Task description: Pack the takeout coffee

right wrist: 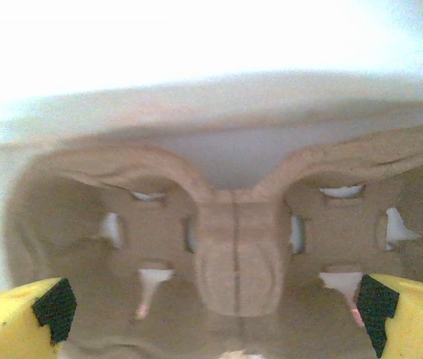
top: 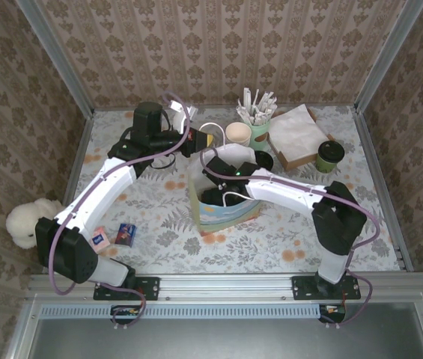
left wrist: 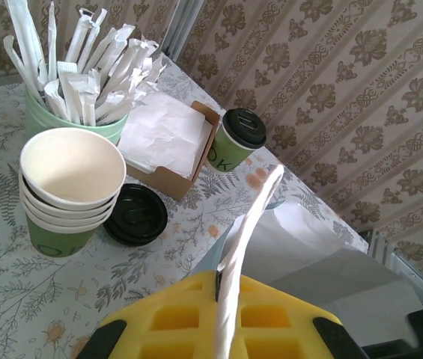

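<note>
My right end effector [right wrist: 215, 308], spread wide, faces the tray [right wrist: 235, 250] inside the bag [top: 223, 214]; left end effector [left wrist: 216, 323] pinches its handle [left wrist: 252, 217].

- The flat table [top: 286, 239], covered in a pale fern-and-flower cloth, is carrying everything.
- A pastel-printed paper bag [top: 222, 213] is standing at its middle.
- A stack of green, cream-lined paper cups [left wrist: 69, 194] is sitting beside a green cup of white wrapped sticks [top: 259, 134].
- Flat black plastic lids [left wrist: 135, 215] are lying just beside the stack.
- A brown cardboard tray of white napkins [left wrist: 168, 142] is resting near a black-lidded green paper cup [left wrist: 235, 142].
- Two small printed packets [top: 126, 234] are lying front left.
</note>
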You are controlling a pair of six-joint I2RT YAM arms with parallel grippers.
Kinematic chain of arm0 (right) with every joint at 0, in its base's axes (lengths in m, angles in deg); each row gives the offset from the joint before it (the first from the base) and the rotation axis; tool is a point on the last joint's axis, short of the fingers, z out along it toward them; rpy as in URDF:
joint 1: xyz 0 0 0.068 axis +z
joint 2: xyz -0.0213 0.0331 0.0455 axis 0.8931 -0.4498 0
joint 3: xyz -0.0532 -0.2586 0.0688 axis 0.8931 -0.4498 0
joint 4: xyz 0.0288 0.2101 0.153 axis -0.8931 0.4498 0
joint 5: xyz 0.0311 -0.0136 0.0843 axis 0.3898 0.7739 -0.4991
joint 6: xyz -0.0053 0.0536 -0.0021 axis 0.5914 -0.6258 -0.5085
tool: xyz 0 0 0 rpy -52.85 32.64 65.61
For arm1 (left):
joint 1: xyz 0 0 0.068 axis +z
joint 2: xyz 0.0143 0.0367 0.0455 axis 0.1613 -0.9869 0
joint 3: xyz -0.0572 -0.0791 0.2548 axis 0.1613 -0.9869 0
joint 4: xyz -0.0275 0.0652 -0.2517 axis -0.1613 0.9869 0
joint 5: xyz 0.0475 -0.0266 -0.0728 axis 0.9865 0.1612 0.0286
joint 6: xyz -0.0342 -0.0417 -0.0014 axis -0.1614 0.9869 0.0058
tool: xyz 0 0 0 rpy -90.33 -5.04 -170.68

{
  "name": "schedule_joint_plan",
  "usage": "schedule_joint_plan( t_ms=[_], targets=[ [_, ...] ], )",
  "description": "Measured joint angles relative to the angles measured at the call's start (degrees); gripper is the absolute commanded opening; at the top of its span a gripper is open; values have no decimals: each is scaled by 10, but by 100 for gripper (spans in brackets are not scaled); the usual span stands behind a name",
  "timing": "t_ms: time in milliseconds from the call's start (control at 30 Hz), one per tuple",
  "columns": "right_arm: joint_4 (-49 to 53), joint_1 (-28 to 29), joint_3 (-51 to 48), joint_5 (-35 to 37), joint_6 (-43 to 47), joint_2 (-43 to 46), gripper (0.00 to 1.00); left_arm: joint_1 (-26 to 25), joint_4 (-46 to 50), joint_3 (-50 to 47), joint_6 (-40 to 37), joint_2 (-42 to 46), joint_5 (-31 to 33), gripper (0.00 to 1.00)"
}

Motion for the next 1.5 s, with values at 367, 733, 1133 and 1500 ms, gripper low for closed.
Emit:
schedule_joint_plan(
  t_ms=[367, 733, 1133, 1500],
  targets=[
    [0, 0, -5, -1, -12, 12, 21, 3, 3, 1, -10, 2, -8, 0],
    [-17, 0, -31, 10, -10, -37, 11, 3, 13, 1, -13, 2, -8, 0],
    [10, 11, 12, 21, -1, -40, 16, 3, 14, 1, -21, 2, -8, 0],
    [62, 15, 47, 72, -1, -84, 20, 3, 28, 2, -28, 2, -8, 0]
  ],
)
